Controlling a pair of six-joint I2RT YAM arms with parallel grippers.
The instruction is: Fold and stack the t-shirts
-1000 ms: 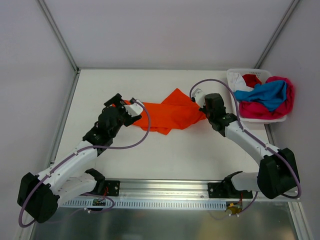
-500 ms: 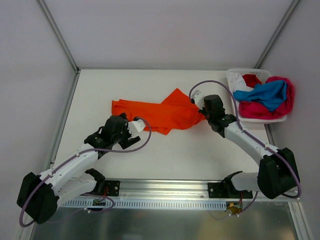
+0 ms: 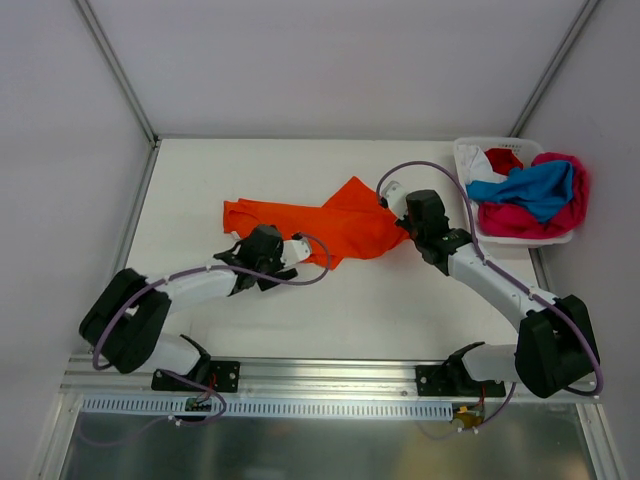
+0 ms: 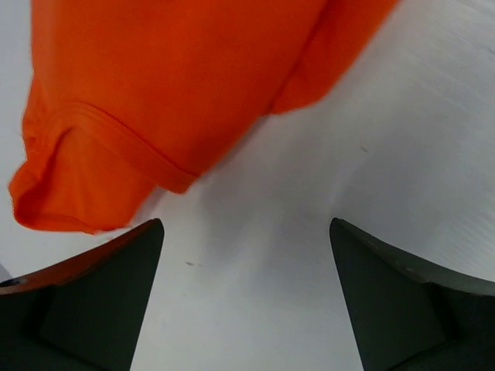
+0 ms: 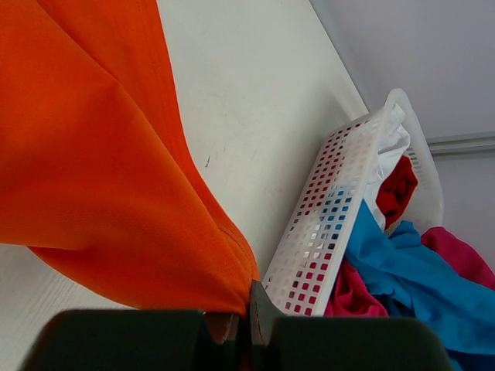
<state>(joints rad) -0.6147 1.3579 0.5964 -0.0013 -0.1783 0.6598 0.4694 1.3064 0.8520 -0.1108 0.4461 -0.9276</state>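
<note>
While orange shirt (image 3: 335, 225) lies rumpled on table (image 3: 400, 300), spreading flat is judged step in hand.

Top view: shirt edge is pinched at tip of right gripper (image 3: 399, 224). Left gripper (image 3: 262, 250) is spread wide, nothing held, shirt hem just ahead of it.

Left wrist view: sleeve hem (image 4: 93, 178) is seen ahead of left gripper (image 4: 246, 226), off to one side, bare table between. Hem should be approached low, single layer taken.

Right wrist view: cloth is clamped in pressed-together right gripper (image 5: 249, 309). Basket (image 5: 332, 193) of other shirts (image 5: 402, 270) lies beyond fingertips. Pull should be kept away from it.
</note>
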